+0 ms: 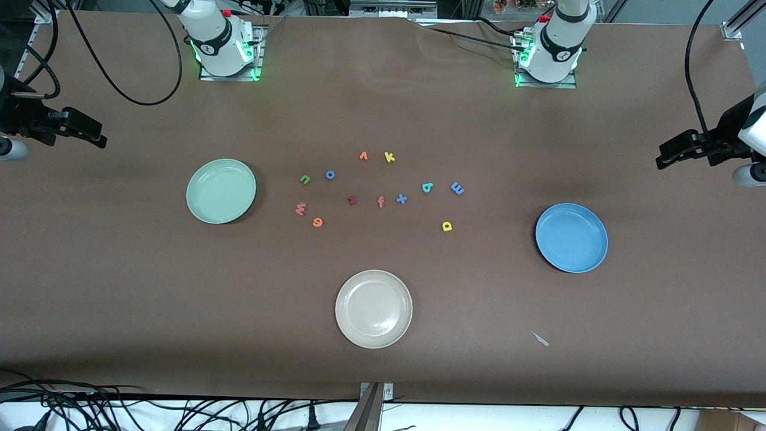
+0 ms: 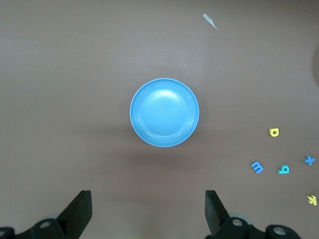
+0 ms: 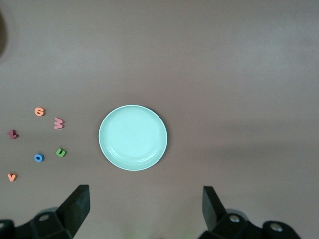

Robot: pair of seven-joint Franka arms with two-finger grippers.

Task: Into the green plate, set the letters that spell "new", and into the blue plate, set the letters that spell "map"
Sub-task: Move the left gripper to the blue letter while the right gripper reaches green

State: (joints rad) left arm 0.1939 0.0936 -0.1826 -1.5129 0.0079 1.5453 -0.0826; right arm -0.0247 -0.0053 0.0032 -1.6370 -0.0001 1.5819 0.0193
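Both grippers hang with fingers spread apart and nothing between them: the left gripper (image 2: 148, 211) up over the table's edge at the left arm's end, looking down on the blue plate (image 1: 571, 237), the right gripper (image 3: 144, 209) up over the edge at the right arm's end, above the green plate (image 1: 221, 191). Each arm waits. The blue plate is bright, round and shallow; the green one is pale mint, the same shape. Between them, in the middle of the brown table (image 1: 119, 287), the small foam letters lie scattered and apart from one another: green n (image 1: 306, 179), salmon w (image 1: 300, 209) and orange e (image 1: 318, 222) toward the green plate; blue m (image 1: 457, 188), teal p (image 1: 427, 188) and yellow a (image 1: 446, 226) toward the blue plate. A cream plate (image 1: 373, 308) sits nearer the front camera, with wide bare table all around the plates and along every edge.
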